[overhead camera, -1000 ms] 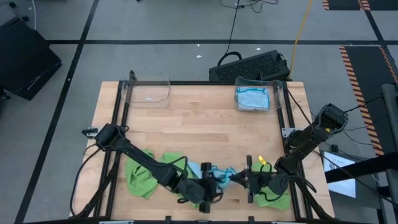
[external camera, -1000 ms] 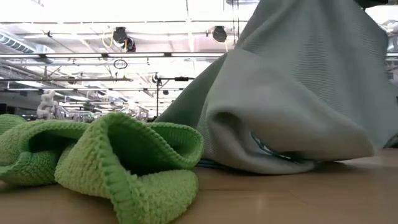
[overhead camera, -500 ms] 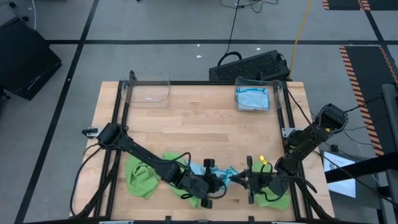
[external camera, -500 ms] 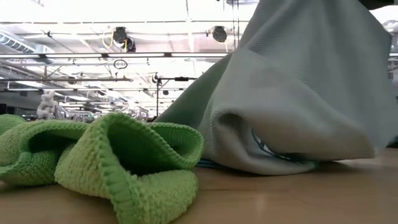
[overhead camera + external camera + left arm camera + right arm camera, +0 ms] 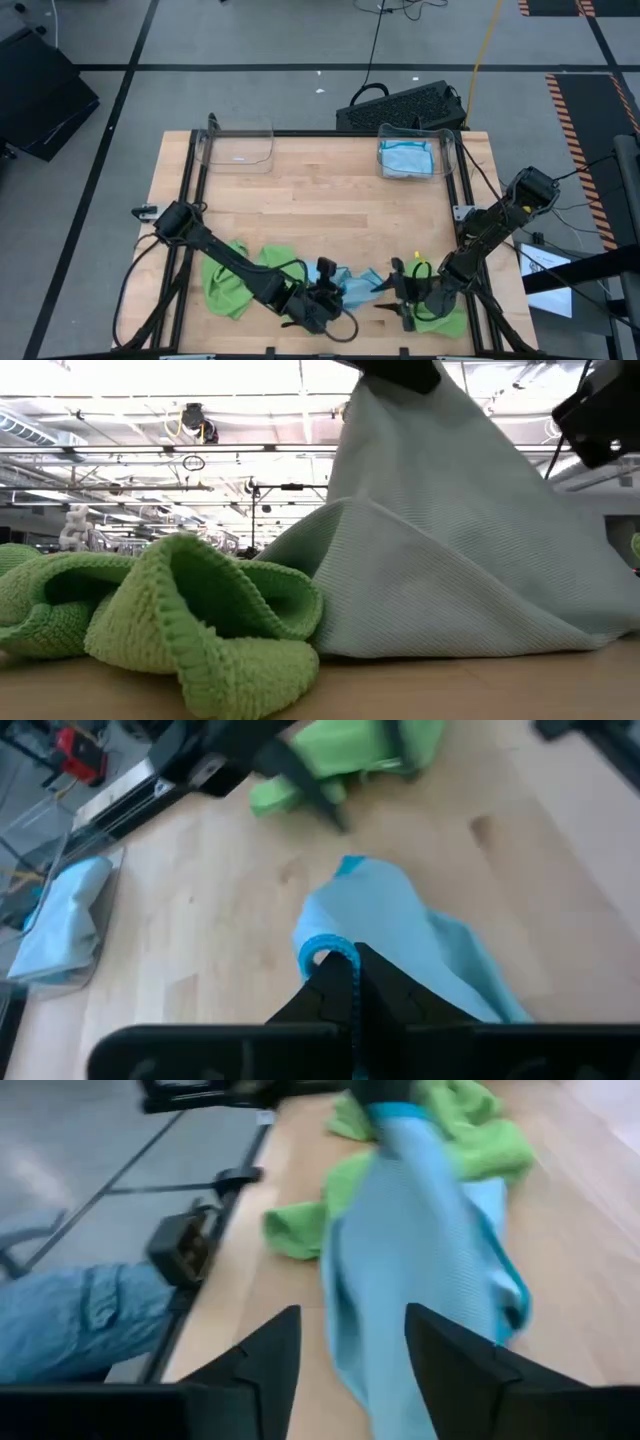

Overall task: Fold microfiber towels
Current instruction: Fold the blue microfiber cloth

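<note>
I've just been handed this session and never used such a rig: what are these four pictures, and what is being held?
Two dark robot arms work at a wooden table. One picture looks straight down, one looks level across the tabletop, and one sits on each wrist. The left gripper, jaws shut, holds the light blue microfiber towel by its teal edge. The right gripper, jaws open, holds nothing. Crumpled lime green microfiber towels lie near the front edge, one under the right arm. At the back stand two clear plastic bins; one contains a folded blue towel.
</note>
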